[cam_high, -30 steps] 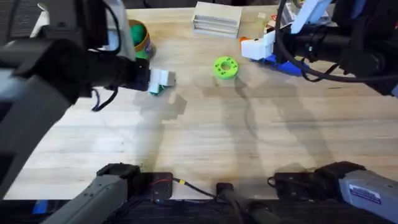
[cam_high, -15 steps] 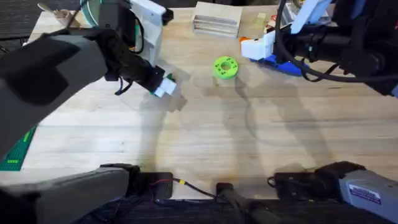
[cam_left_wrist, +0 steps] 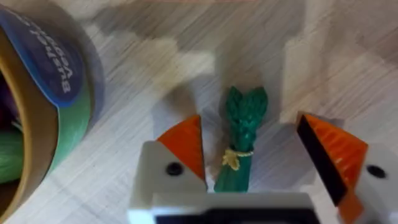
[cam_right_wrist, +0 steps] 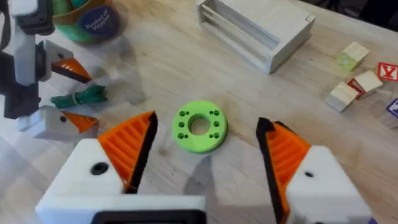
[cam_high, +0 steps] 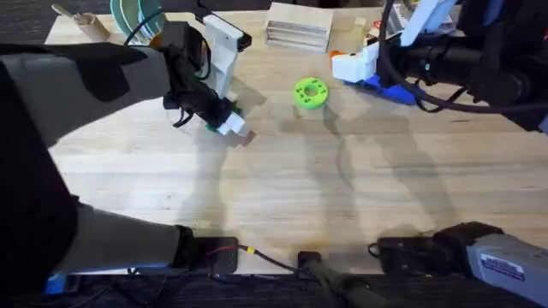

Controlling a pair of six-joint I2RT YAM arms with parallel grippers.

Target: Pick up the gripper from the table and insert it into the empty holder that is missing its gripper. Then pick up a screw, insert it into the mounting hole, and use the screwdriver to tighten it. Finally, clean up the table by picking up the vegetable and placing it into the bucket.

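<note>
**Cleanup stage: vegetable lined up, not yet grabbed**

Left gripper (cam_left_wrist: pixel 252 180) sits with its fingers spread wide either side of the vegetable (cam_left_wrist: pixel 241 140), which lies flat on the worktop (cam_high: pixel 342 197), ungripped. Just beyond, upper left of the overhead frame, the bucket (cam_left_wrist: pixel 37 106) waits. Farther off, the right gripper (cam_right_wrist: pixel 205 158) hangs released above the lime-green disc (cam_right_wrist: pixel 199 126). By my read, grasp, lift and drop remain.

The bucket (cam_left_wrist: pixel 43 106) carries curved white lettering on the dark blue band of its side; it is cut off and too blurred to read. A small wooden block (cam_right_wrist: pixel 387 71) shows a red letter Y on one face.
</note>
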